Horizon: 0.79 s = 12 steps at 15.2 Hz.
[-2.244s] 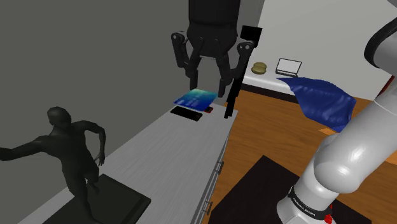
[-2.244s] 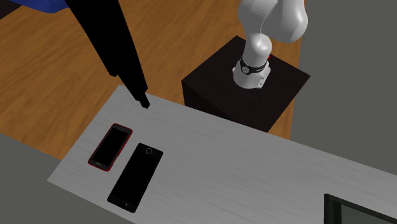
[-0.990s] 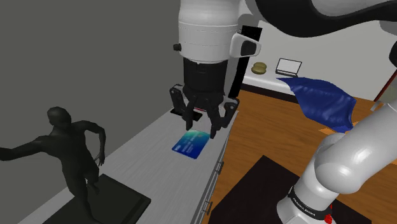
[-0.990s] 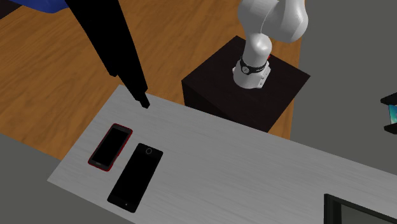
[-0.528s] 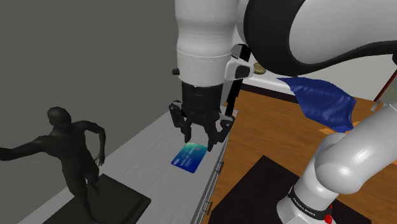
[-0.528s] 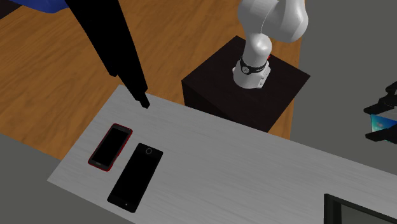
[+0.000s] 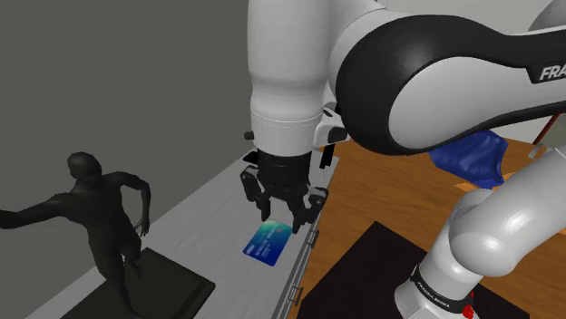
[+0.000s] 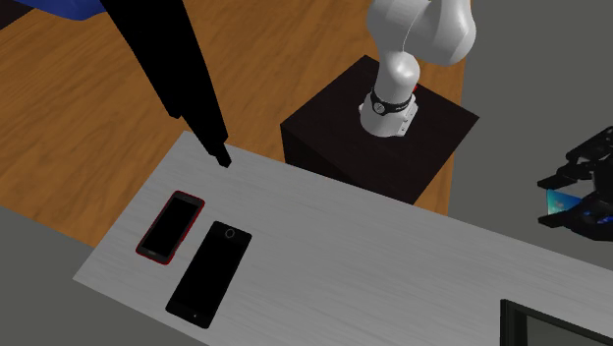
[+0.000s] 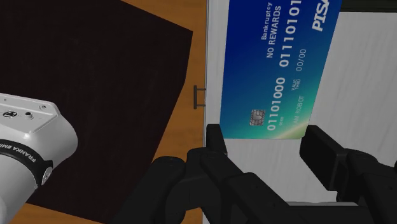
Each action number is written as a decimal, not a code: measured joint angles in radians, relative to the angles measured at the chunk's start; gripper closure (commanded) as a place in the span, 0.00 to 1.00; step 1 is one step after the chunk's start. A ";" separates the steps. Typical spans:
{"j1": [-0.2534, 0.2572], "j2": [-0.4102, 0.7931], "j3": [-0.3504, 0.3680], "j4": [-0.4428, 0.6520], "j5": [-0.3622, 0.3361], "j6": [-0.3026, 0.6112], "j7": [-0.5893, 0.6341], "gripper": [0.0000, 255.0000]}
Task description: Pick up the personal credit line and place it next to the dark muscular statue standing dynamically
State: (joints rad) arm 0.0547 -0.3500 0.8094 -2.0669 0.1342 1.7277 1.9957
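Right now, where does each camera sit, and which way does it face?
Shoulder view: beside the stand, looking down along the grey table toward the dark statue; white arm and gripper, clasping the blue card, show.
Second exterior view: high across the table, facing the stand; arm base shows, and the gripper at its right edge.
Wrist view: on the hand, looking down past the fingers at the card, table edge and stand.
All three share the card and gripper.

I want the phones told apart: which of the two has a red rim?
The shorter phone, at the second exterior view's left; the longer phone beside it is all black.
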 measured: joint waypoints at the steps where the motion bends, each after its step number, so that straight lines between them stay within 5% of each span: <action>1: 0.000 0.002 0.002 -0.011 -0.001 0.013 0.001 1.00; 12: -0.001 0.032 0.040 -0.135 -0.005 0.161 0.025 1.00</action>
State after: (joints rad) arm 0.0535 -0.3182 0.8492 -2.2019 0.1293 1.8887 2.0204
